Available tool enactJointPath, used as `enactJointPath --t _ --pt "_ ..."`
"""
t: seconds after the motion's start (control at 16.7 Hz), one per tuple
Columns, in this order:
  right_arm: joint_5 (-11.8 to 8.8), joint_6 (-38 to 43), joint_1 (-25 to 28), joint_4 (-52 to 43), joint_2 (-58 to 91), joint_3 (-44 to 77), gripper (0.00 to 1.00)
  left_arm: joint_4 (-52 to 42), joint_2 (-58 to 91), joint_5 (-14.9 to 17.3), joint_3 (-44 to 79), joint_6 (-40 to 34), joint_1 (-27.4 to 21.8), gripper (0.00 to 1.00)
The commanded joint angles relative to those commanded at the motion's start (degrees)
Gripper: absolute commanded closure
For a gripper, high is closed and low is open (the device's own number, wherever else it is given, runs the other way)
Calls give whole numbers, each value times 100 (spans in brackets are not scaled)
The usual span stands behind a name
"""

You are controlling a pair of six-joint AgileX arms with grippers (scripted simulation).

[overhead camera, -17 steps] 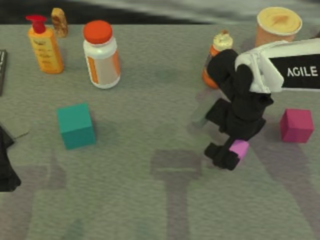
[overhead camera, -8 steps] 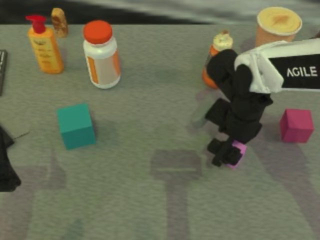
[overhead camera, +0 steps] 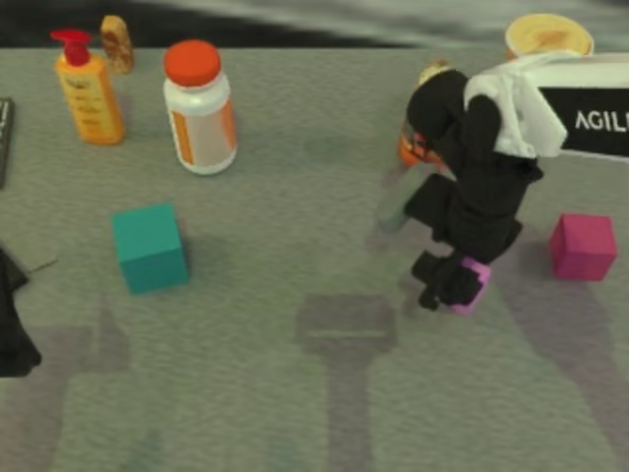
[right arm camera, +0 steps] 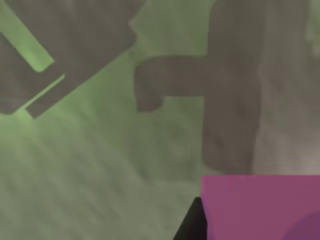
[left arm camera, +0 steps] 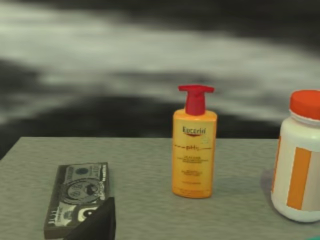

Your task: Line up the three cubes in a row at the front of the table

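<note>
Right gripper right of the table's centre, fingers clamped on the small light pink cube, black fingers covering most of its left side; contact between cube and cloth not clear from above. Same cube filling the lower corner of the right wrist view, with a dark finger edge beside it and grey shadows across the green-grey surface. Medium dark magenta cube resting near the right edge, just right of the held cube and apart from it. Large teal cube sitting well to the left, alone on the cloth. Along the far edge: yellow pump bottle with red top, white jar with orange lid, an orange bottle mostly hidden behind the right arm, and a tan cup at the far right. Left arm parked at the near left edge, left gripper partly out of view, fingers' state impossible to tell. Pump bottle, white jar and a flat banknote stack visible in the left wrist view.
</note>
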Motion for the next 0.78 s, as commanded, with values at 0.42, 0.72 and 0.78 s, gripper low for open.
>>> enactJointPath --t 0.42,0.72,0.78 --pt "0 -8 26 -724 -343 402 100 0 0 0 0 0 0 0" --pt "-15 -381 166 -730 -459 258 100 0 0 0 0 0 0 0" --pt "-22 -581 246 -737 -541 184 100 0 0 0 0 0 0 0"
